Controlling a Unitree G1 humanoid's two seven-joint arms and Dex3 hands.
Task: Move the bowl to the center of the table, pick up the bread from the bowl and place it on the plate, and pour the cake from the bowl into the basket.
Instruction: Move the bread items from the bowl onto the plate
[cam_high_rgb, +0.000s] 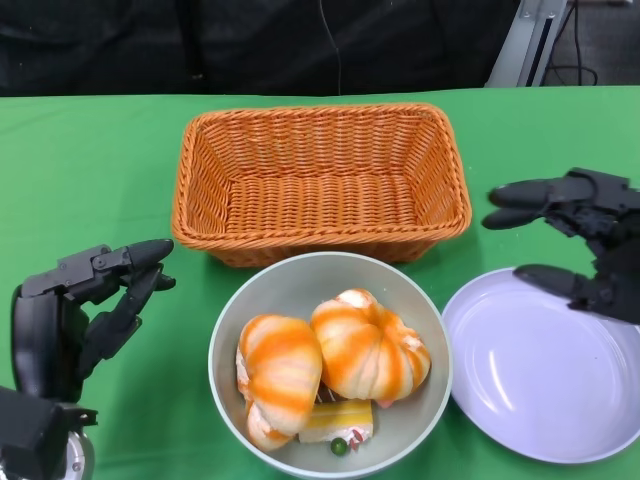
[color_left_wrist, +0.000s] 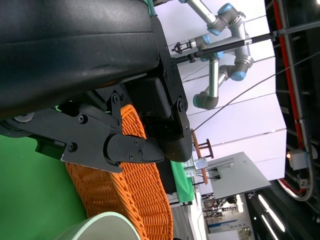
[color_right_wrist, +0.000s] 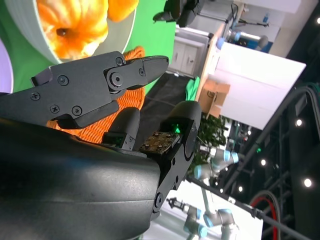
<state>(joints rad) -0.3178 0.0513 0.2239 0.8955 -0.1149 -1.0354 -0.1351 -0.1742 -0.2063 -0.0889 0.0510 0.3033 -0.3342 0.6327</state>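
Note:
A pale green bowl (cam_high_rgb: 415, 320) sits at the front middle of the green table. Two orange-striped bread rolls (cam_high_rgb: 370, 350) fill it, and a yellow cake slice (cam_high_rgb: 338, 420) lies under them at the bowl's near side. An empty pale purple plate (cam_high_rgb: 540, 375) lies just right of the bowl. An empty orange wicker basket (cam_high_rgb: 320, 180) stands behind the bowl. My left hand (cam_high_rgb: 95, 300) hovers left of the bowl with fingers closed, holding nothing. My right hand (cam_high_rgb: 580, 240) hangs over the plate's far right edge, fingers spread and empty. The right wrist view shows a bread roll (color_right_wrist: 75, 30) in the bowl.
The green cloth (cam_high_rgb: 90, 170) runs bare to the left of the basket and behind it. A dark backdrop closes the table's far edge. A metal stand leg (cam_high_rgb: 520, 40) rises at the back right.

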